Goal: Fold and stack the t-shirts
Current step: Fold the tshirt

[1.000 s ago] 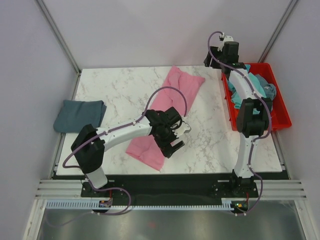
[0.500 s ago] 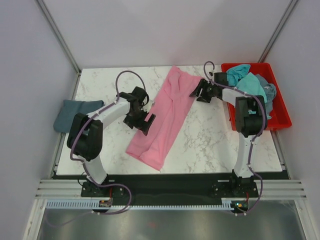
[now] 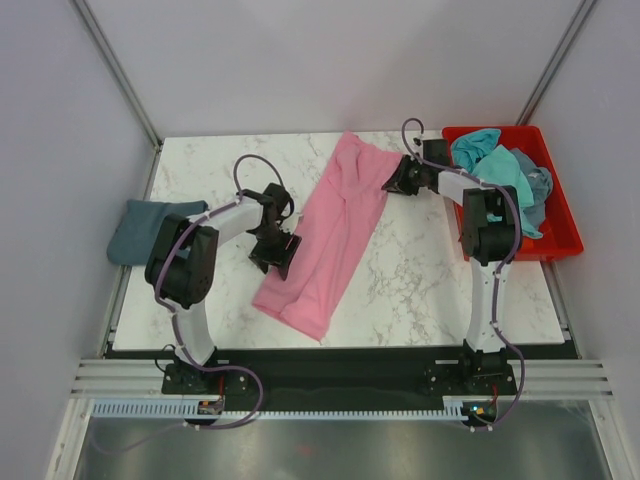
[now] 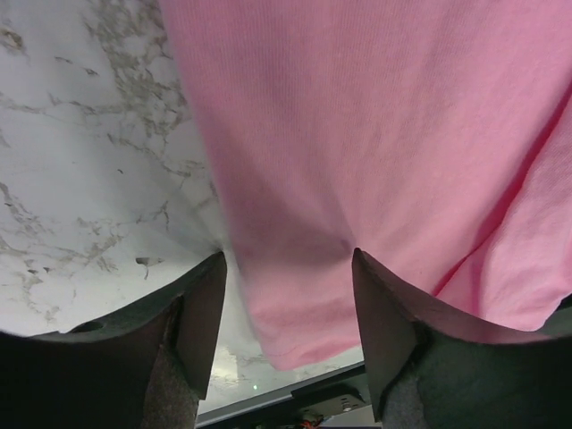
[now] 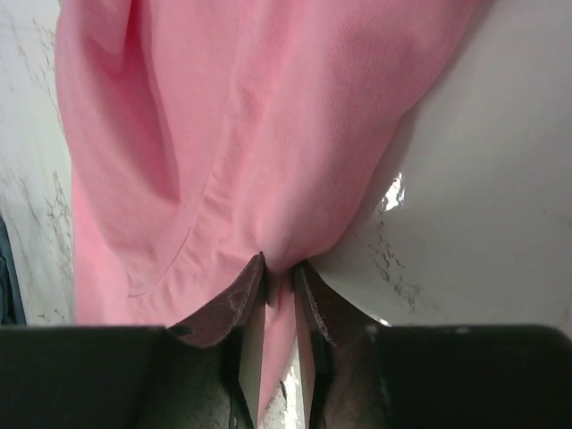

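- Both of my grippers have closed in on the pink t-shirt (image 3: 335,235) in the last half-second. The left one slid down along its left long edge, and the right one crept onto its upper right edge.
- It lies flat as a long, narrow strip, slanting across the middle of the marble table (image 3: 220,170).
- My right gripper (image 5: 279,268) is drawn narrow, pinching a tuck of pink cloth at that edge.
- My left gripper (image 4: 286,268) stands fairly wide, its fingers astride the hem with cloth between them but not yet nipped.
- I judge this to be the grasp before the next fold. The left must finish its pinch, then both should lift together so the strip does not skew.
- Bare marble lies on both sides of the strip.
- The folded slate-blue t-shirt (image 3: 158,230) sits well apart at the table's left edge.
- The red crate (image 3: 565,235), holding a turquoise t-shirt (image 3: 490,160), is just beside my right arm, so a swing that way is tight.
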You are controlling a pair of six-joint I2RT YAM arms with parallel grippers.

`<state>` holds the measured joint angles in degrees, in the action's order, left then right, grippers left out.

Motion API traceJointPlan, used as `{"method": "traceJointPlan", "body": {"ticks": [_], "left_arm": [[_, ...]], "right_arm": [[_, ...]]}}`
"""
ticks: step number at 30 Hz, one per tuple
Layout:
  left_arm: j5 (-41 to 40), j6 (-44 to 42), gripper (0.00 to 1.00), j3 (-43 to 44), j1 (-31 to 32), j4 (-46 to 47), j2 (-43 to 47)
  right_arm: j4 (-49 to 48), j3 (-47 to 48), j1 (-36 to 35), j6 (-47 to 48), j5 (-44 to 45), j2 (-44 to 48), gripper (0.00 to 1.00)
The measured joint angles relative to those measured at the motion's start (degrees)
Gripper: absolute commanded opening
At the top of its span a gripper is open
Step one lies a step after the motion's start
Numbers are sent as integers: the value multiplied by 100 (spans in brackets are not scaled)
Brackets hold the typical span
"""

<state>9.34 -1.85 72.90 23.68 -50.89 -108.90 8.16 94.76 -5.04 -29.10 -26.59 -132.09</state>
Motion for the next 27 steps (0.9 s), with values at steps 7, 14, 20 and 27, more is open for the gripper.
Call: {"method": "traceJointPlan", "body": {"ticks": [7,14,20,27], "left_arm": [[2,83,27,-131,-46,48,15],[382,125,2,-396,9,94,125],[645,125,2,-710,385,201,332],[730,125,2,-710,1211,299,363]], "right_arm": [[136,315,-39,144,155,-168,16],[260,839,-136,229,219,-474,14],[284,1338,-284,264,254,-782,14],[297,1856,-424,293,271,-1110,14]]}}
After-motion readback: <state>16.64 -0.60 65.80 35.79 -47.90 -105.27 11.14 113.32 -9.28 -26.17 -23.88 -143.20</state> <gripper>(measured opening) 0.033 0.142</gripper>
